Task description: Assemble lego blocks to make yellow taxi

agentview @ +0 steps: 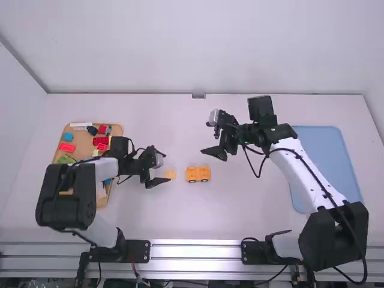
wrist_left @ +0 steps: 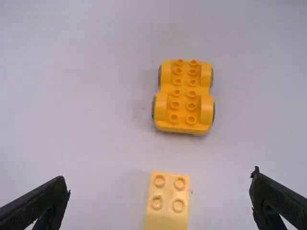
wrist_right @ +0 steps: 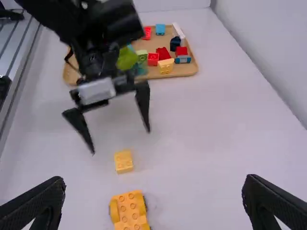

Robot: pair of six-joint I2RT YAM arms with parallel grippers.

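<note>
The orange-yellow wheeled base [agentview: 198,174] stands on the table between the arms, studs up in the left wrist view [wrist_left: 183,96]. A pale yellow brick [agentview: 170,174] lies just left of it, apart from it; its studs face up in the left wrist view [wrist_left: 168,201]. My left gripper [agentview: 160,166] is beside that brick, open, and its fingers stand wide around nothing in the left wrist view [wrist_left: 159,199]. To the right of and beyond the base is my right gripper [agentview: 211,135], also open and holding nothing in the right wrist view [wrist_right: 153,196].
At the far left, under the left arm, is a wooden tray [agentview: 114,129] of loose bricks in red, blue, green and yellow. A blue tray [agentview: 330,156] lies at the right, partly behind the right arm. Bare table surrounds the wheeled base.
</note>
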